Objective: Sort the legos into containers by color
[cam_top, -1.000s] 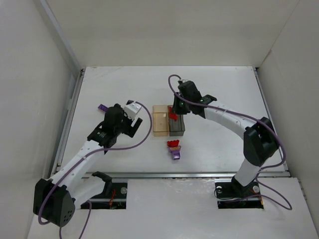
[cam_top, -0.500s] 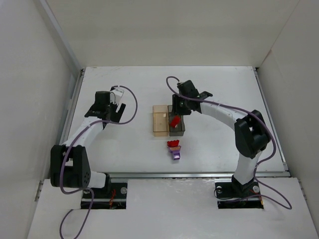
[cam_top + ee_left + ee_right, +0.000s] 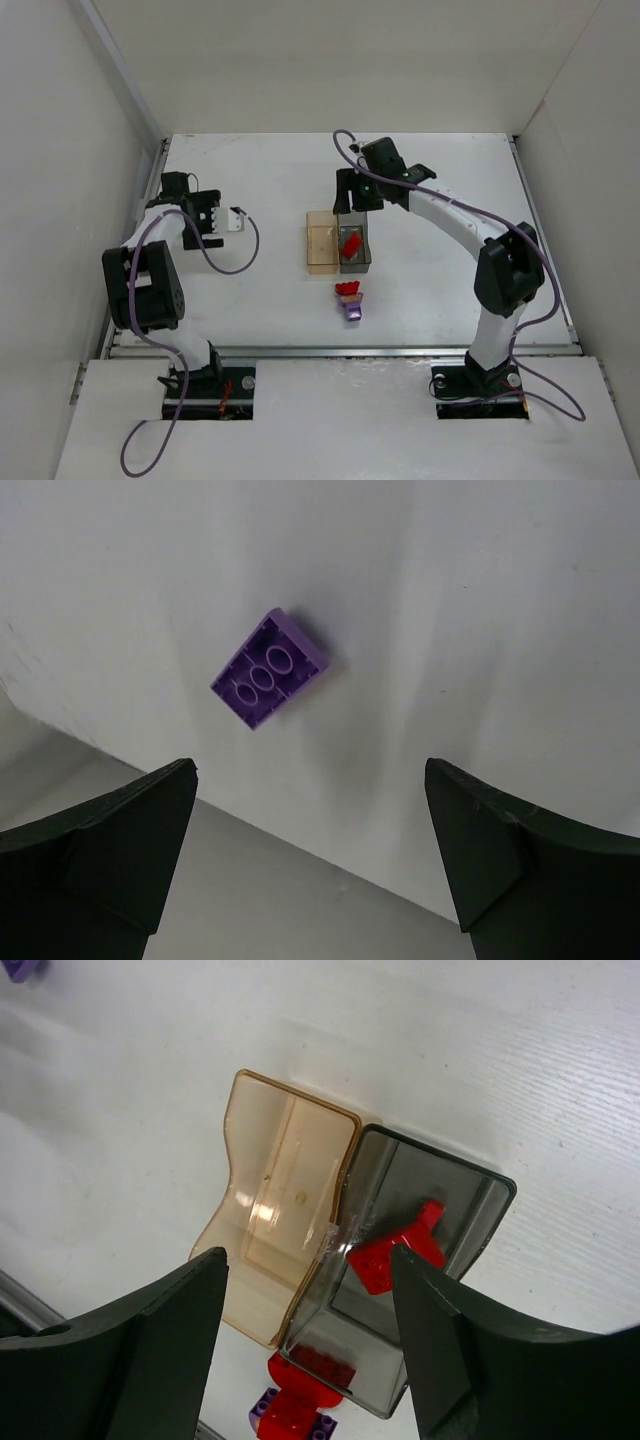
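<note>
Purple plastic marked the far left of the worktop (image 3: 270,180), where a lone purple brick (image 3: 270,670) lay near the edge. The left hand (image 3: 310,770) hung over it with its jaws spread wide and nothing between them. The spread looked set to straddle the brick for a pickup.

At the centre stood the tan bin (image 3: 322,243), showing nothing inside. By elimination it seemed meant for purple. Touching its right wall, the dark grey bin (image 3: 357,266) held a red brick (image 3: 351,243), tilted on the bin floor. That made the dark grey bin the likely home for red.

The right hand (image 3: 350,195) hovered above the two bins, just behind them in the top view. Its jaws were parted and empty, and the red brick (image 3: 395,1250) sat off to one side of the gap between them.

Near the bins, toward the arms, a small heap of red and purple bricks (image 3: 350,300) waited unsorted on the worktop. With those and the lone brick still out, the sorting appeared barely begun.
</note>
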